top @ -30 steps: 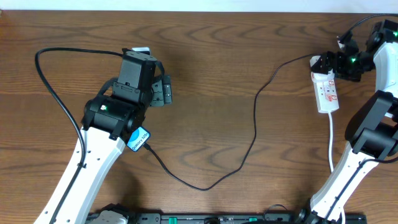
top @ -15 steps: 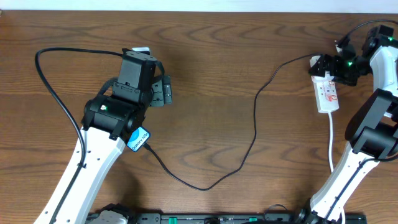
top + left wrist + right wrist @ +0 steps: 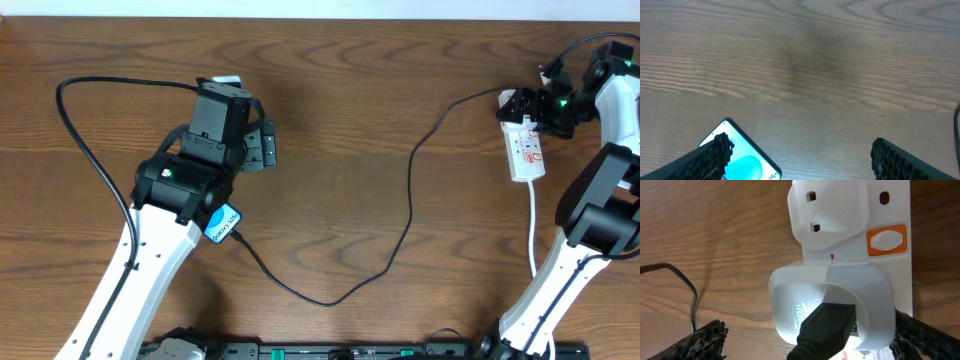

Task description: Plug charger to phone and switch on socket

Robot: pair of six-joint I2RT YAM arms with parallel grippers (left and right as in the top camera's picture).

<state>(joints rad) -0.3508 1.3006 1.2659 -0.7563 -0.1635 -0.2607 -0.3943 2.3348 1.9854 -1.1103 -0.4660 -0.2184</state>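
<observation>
The socket [image 3: 527, 150] lies at the table's [image 3: 330, 120] far right, the adapter [image 3: 830, 305] seated in it and the orange switch [image 3: 886, 240] near that. My right gripper [image 3: 815, 340] hangs over the adapter, jaws wide, gripping nothing. The charger [image 3: 408, 215] runs left to the phone [image 3: 222, 222] and looks plugged in there; the left gripper [image 3: 800, 150] is spread wide beside the phone and empty. So it's the switching step, I reckon. Next I'd shift across and press one fingertip squarely on that switch.

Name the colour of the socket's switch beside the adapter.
The switch has an orange surround, white centre; clearest in right wrist view.
</observation>
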